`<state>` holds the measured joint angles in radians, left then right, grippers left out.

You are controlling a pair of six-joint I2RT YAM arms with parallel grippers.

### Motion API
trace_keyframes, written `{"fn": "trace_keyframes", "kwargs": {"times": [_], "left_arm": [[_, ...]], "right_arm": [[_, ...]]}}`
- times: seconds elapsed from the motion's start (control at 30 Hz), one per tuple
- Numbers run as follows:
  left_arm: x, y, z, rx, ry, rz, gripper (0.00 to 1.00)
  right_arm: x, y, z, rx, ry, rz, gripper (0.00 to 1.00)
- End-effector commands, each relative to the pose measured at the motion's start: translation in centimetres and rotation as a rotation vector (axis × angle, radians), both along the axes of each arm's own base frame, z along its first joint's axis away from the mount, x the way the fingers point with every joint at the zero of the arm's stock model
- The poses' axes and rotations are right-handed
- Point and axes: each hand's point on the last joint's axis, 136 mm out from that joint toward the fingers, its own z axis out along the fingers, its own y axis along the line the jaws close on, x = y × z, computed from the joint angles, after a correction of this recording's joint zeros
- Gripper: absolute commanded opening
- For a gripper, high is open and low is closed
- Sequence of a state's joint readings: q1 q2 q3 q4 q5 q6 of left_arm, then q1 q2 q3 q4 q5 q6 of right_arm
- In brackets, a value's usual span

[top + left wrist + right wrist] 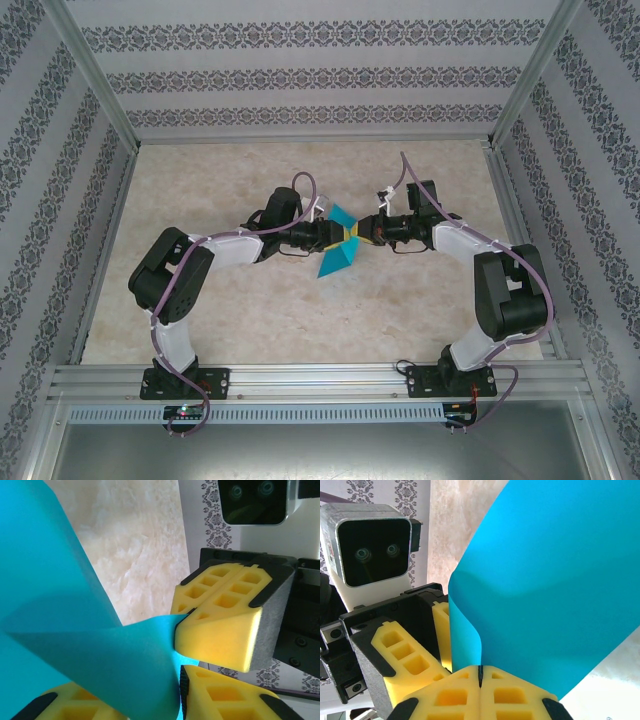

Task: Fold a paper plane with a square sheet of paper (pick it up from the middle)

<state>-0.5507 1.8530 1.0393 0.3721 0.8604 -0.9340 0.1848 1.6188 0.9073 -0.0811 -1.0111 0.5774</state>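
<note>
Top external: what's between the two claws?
The square sheet of paper, curled up off the table; the right wrist view shows the right claw shut on it.

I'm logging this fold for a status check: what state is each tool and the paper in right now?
left tool: against the sheet; partly open.
right tool: shut, pinching the sheet.
square sheet of paper: held above the table between both tools, curled over, not yet a plane.

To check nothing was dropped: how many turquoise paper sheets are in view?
1. The turquoise paper sheet is above the table, pinched in the right gripper, next to the left gripper.
</note>
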Motion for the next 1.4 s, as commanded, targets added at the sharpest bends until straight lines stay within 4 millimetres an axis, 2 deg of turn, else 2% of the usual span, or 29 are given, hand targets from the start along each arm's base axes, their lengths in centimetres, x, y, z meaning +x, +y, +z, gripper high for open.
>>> {"fn": "trace_keyframes", "kwargs": {"times": [0.0, 0.23, 0.5, 0.8, 0.97, 1.1, 1.2, 1.27, 1.37], "left_arm": [[-0.2, -0.6, 0.0, 0.007, -0.016, -0.034, 0.33], [-0.2, -0.5, -0.3, 0.019, -0.008, -0.039, 0.30], [-0.2, -0.6, -0.5, 0.032, 0.011, -0.043, 0.24], [-0.1, -0.7, -0.6, 0.050, 0.019, -0.050, 0.19], [0.5, -0.8, -0.1, 0.035, 0.022, -0.018, 0.18], [1.1, -0.7, 0.6, 0.026, 0.020, 0.019, 0.18], [1.3, -0.8, 1.1, 0.008, 0.029, 0.036, 0.17], [1.4, -0.9, 1.2, -0.005, 0.036, 0.045, 0.17], [1.7, -1.1, 1.5, -0.026, 0.041, 0.055, 0.17]], "right_arm": [[-0.4, -0.5, -0.7, -0.015, 0.014, -0.005, 0.04], [-0.7, -0.6, -1.5, -0.030, 0.033, -0.004, 0.06], [-1.0, -0.8, -1.8, -0.051, 0.040, -0.005, 0.13], [-1.0, -2.0, -1.4, -0.102, 0.009, -0.044, 0.34], [-2.0, -2.8, -1.5, -0.109, 0.021, -0.085, 0.41], [-2.5, -2.9, -1.3, -0.047, 0.062, -0.151, 0.45], [-2.6, -2.7, -0.7, 0.031, 0.087, -0.214, 0.60], [-2.5, -2.4, 0.2, 0.072, 0.084, -0.243, 0.64], [-3.0, -2.1, 0.3, 0.078, 0.112, -0.270, 0.66]]}}
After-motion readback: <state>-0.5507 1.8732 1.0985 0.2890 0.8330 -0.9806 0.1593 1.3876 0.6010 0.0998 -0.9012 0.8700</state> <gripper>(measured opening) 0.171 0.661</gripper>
